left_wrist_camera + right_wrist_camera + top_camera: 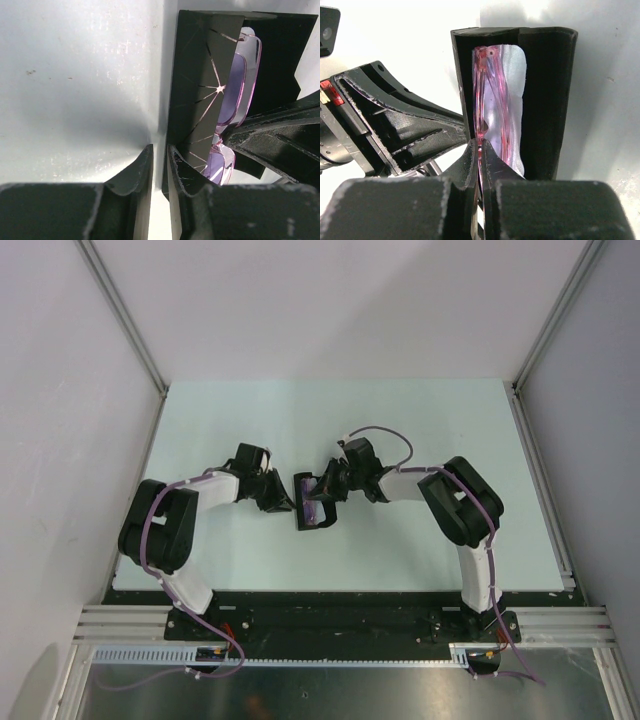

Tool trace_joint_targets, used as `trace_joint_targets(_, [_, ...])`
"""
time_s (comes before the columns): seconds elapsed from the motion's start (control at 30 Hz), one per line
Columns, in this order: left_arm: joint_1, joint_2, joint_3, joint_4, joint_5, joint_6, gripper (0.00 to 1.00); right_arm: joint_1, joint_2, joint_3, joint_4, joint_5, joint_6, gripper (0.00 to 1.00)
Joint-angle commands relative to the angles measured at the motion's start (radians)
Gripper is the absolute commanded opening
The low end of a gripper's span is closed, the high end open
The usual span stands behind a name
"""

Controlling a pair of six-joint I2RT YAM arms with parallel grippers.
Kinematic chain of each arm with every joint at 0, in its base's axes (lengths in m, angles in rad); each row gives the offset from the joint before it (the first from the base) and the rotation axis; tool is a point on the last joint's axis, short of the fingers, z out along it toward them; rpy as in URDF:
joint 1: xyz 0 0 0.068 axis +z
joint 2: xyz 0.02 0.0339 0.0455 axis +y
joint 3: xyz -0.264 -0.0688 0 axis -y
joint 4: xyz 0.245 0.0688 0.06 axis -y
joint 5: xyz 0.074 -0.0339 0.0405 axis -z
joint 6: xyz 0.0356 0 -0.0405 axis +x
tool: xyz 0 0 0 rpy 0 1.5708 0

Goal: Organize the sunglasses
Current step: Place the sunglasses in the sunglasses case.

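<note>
**DESK:** Which step of the job is this?

**PHOTOG:** The packing stage, by my reading. At mid-table, the sunglasses (232, 87) stand on edge inside the open black case (547, 100). A pale cloth (517, 75) is tucked in behind them.

**DESK:** And the two arms?

**PHOTOG:** The right gripper (480, 147) has its jaws pressed together on the thin pink frame near the middle of the pair. The left gripper (160, 155) sits on the opposite side, jaws narrowed onto the case's side wall and apparently steadying it. A sliver of table (400, 430) shows between its fingers, so I can't say how firm that pinch is.

**DESK:** What does the next move call for?

**PHOTOG:** The glasses look nearly seated. So the right jaws need to part and back straight out without dragging the frame along. After that the flaps want folding shut, with the left side holding the case square. The frame looks slight and the case light, so a gentle release matters most.
</note>
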Motion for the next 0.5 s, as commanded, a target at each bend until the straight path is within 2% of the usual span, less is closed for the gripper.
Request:
trace_joint_targets(0.0, [-0.009, 0.000, 0.032, 0.029, 0.048, -0.032, 0.22, 0.003, -0.015, -0.015, 0.074, -0.002, 0.038, 0.00])
trace_joint_targets(0.17, [-0.009, 0.003, 0.032, 0.038, 0.061, -0.034, 0.22, 0.011, -0.002, -0.024, 0.105, -0.015, 0.047, 0.00])
trace_joint_targets(0.47, [-0.009, 0.010, 0.031, 0.041, 0.055, -0.023, 0.21, 0.009, -0.012, -0.022, 0.000, 0.018, -0.054, 0.00])
